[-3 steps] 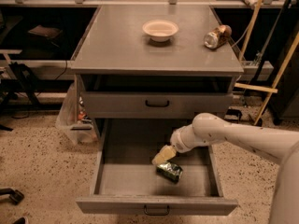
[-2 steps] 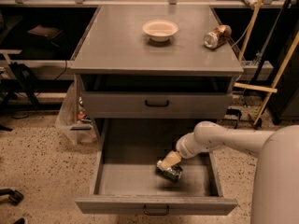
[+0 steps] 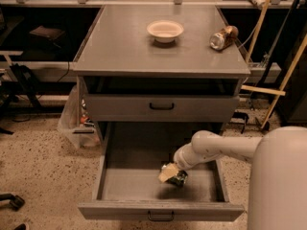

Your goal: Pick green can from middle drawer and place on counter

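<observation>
Middle drawer (image 3: 125, 185) stands open. The gripper (image 3: 168, 172) is inside it, at the green can (image 3: 181, 178) on the drawer floor; whether it grips, I cannot tell. Lifting the can to the counter (image 3: 123, 47) is not yet done.

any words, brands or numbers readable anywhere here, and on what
No text can be read.
green can, at the end effector in the middle drawer: markings too blurred.
brown can on the counter: label too blurred.
</observation>
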Available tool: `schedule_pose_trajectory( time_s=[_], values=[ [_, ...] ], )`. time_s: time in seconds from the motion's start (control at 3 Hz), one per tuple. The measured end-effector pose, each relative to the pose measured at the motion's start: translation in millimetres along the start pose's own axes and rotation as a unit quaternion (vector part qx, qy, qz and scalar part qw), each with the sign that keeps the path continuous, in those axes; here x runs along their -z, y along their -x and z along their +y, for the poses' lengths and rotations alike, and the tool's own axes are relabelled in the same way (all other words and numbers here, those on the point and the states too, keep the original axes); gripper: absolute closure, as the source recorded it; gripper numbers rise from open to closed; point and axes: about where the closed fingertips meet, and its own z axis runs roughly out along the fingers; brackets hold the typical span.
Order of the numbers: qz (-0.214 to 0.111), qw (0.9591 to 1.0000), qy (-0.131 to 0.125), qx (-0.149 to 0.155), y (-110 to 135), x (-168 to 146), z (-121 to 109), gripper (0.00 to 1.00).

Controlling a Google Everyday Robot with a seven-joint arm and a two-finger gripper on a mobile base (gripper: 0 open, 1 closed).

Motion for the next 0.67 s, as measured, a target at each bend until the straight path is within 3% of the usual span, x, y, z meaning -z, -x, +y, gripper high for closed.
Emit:
schedule_pose_trajectory(
  time_s=[0.33, 0.67],
  values=[
    [0.015, 0.9979, 0.049, -0.040, -20.9, -44.1, 18.9, 0.00],
    [0.020, 0.9970, 0.059, -0.047, -29.8, -53.3, 24.7, 0.00]
  ],
)
